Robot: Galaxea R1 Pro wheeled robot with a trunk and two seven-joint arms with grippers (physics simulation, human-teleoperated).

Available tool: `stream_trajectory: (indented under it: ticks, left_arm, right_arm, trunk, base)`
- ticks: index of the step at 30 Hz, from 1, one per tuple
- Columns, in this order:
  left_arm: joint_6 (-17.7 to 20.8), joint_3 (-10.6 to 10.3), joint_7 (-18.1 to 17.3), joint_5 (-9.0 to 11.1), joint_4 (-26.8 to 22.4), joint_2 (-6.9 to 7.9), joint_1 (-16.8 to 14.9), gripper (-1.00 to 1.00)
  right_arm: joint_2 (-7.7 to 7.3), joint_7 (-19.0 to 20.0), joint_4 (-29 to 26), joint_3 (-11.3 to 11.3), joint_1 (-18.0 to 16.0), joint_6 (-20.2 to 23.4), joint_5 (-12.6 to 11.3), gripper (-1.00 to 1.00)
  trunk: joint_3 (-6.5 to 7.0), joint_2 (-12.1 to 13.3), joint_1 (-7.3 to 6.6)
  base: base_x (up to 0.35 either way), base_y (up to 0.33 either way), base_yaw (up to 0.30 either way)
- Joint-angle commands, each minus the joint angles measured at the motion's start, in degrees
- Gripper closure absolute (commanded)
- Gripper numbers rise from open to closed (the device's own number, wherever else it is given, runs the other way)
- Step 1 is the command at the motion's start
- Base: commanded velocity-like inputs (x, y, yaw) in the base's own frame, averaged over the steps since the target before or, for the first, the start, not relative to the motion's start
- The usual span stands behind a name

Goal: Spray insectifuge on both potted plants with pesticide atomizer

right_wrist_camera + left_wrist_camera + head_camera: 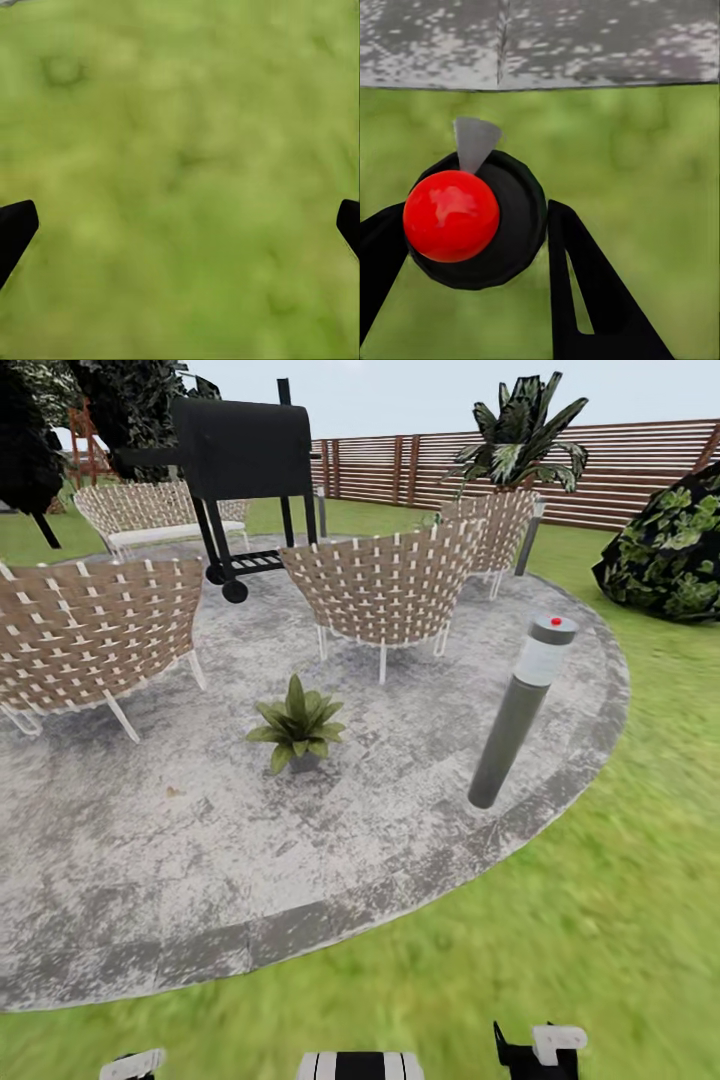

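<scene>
One potted plant (pixel 296 725), a low rosette of pointed green leaves, stands on the round grey stone patio (pixel 200 860) of the garden, ahead of me in the head view. In the left wrist view my left gripper (pixel 472 217) is shut on a dark round object seen end-on, with a red dome and a grey wedge at its edge; it looks like the pesticide atomizer (pixel 514 225). It hangs over the lawn close to the patio's edge. My right gripper (pixel 185 214) is open over bare grass, its fingers wide apart.
Several woven chairs (pixel 385 585) and a black grill (pixel 240 460) stand on the patio behind the plant. A grey bollard lamp (pixel 520 710) rises at the patio's right edge. A dark bush (pixel 670 550) and a slatted fence (pixel 620 470) lie beyond. Lawn (pixel 620 880) surrounds the patio.
</scene>
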Motion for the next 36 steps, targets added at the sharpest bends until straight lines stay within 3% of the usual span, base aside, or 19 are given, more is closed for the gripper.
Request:
stream_trajectory:
  ticks: [1, 16, 23, 31, 33, 35, 36]
  left_arm:
    - [-0.19, 0.50, -0.40, -0.29, 0.05, -0.02, -0.06, 1.00]
    - [-0.22, 0.50, -0.42, -0.29, 0.23, -0.02, -0.06, 1.00]
    - [-0.28, 0.50, -0.48, -0.29, 0.83, -0.02, -0.05, 1.00]
    - [-0.15, -0.10, -1.27, -0.72, 0.25, -0.09, -0.13, 1.00]
    - [0.19, -1.19, -1.80, -1.54, 0.11, 0.08, -0.42, 1.00]
    - [0.64, -5.97, -5.75, -5.41, -0.09, 0.72, -0.82, 1.00]
    - [0.77, -7.30, -7.46, -6.79, -0.20, 0.98, -0.96, 1.00]
  right_arm:
    - [0.00, -0.22, 0.04, -0.41, -0.01, -0.15, 0.61, -1.00]
    - [-0.05, -0.06, 0.04, -0.42, -0.01, -0.15, 0.61, -1.00]
    - [-0.09, -0.14, 0.04, -0.44, -0.01, -0.15, 0.61, -1.00]
    - [-0.31, -0.03, -0.11, -0.31, -0.01, 0.01, 0.83, -1.00]
    - [-0.40, 0.19, -0.35, 1.18, -0.01, 0.08, 1.21, -1.00]
    - [-0.38, 1.39, -3.76, 6.43, -0.01, 0.30, 4.11, -1.00]
    - [-0.37, 1.78, -5.45, 7.64, -0.01, 0.89, 5.15, -1.00]
  trunk:
    - [-0.04, -0.01, 0.02]
    - [-0.04, -0.01, 0.02]
    - [-0.04, -0.01, 0.02]
    - [-0.04, -0.01, 0.02]
    - [-0.04, -0.01, 0.02]
    - [-0.04, -0.01, 0.02]
    - [-0.04, -0.01, 0.02]
  base:
    - [0.338, 0.000, 0.276]
    - [0.338, 0.000, 0.073]
    - [0.326, -0.121, 0.239]
    - [0.109, -0.076, 0.059]
    - [0.006, -0.004, 0.003]
    - [0.001, -0.001, 0.000]
    - [0.000, 0.000, 0.000]
